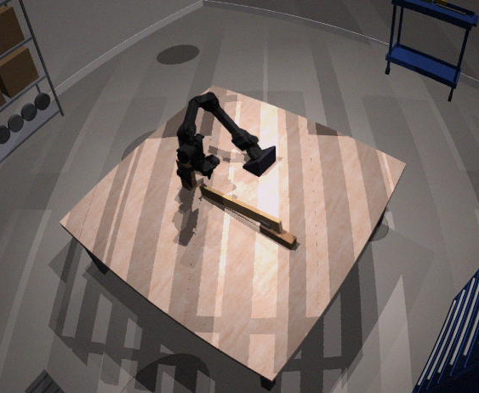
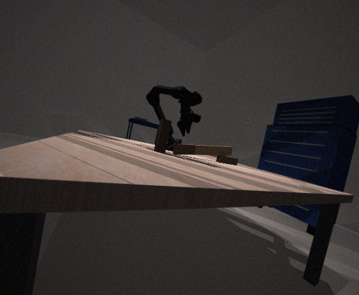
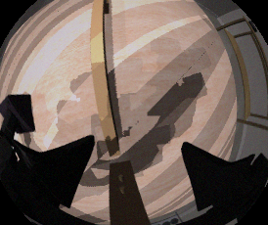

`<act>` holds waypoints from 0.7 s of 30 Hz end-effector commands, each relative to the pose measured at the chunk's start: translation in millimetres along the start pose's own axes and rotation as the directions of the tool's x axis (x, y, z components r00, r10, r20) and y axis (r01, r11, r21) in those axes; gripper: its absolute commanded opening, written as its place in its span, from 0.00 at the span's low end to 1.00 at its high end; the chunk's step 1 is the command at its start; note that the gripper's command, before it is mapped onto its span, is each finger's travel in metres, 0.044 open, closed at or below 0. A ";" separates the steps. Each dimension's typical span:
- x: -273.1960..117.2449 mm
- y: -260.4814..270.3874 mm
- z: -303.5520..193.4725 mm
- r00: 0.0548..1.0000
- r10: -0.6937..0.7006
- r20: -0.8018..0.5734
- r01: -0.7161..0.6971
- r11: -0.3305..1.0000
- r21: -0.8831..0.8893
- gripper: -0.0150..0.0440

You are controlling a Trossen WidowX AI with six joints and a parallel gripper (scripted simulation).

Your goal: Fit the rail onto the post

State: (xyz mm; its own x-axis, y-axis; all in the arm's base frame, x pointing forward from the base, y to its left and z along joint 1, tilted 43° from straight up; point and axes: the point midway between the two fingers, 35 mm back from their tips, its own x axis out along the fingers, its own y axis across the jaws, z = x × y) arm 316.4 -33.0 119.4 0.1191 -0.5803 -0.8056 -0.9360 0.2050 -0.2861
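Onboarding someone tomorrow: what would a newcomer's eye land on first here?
The black arm arched over the striped wooden table, its open gripper empty, hanging beside the short post. Then the long rail running diagonally from in front of the post to the low footboard block, near end down on the table, not on the pegs.

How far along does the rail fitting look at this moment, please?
Nothing is fitted yet: the rail lies with its near end down beside the post, its far end at the footboard block. The open, empty gripper hangs above that near end. Grasping, lifting, seating the pegs and releasing all remain.
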 end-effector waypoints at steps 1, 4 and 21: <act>27.0 28.8 18.6 0.977 0.149 -0.150 -0.174 0.970 -0.169 1.00; 30.7 37.5 24.8 0.970 0.169 -0.177 -0.203 0.959 -0.196 1.00; 47.6 39.2 22.5 0.970 0.169 -0.175 -0.203 0.959 -0.196 1.00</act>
State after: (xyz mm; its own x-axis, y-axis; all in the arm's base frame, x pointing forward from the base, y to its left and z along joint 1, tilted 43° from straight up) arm 294.2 -29.8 63.2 -0.0954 -0.6614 -0.7439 -0.9866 0.1621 -0.0176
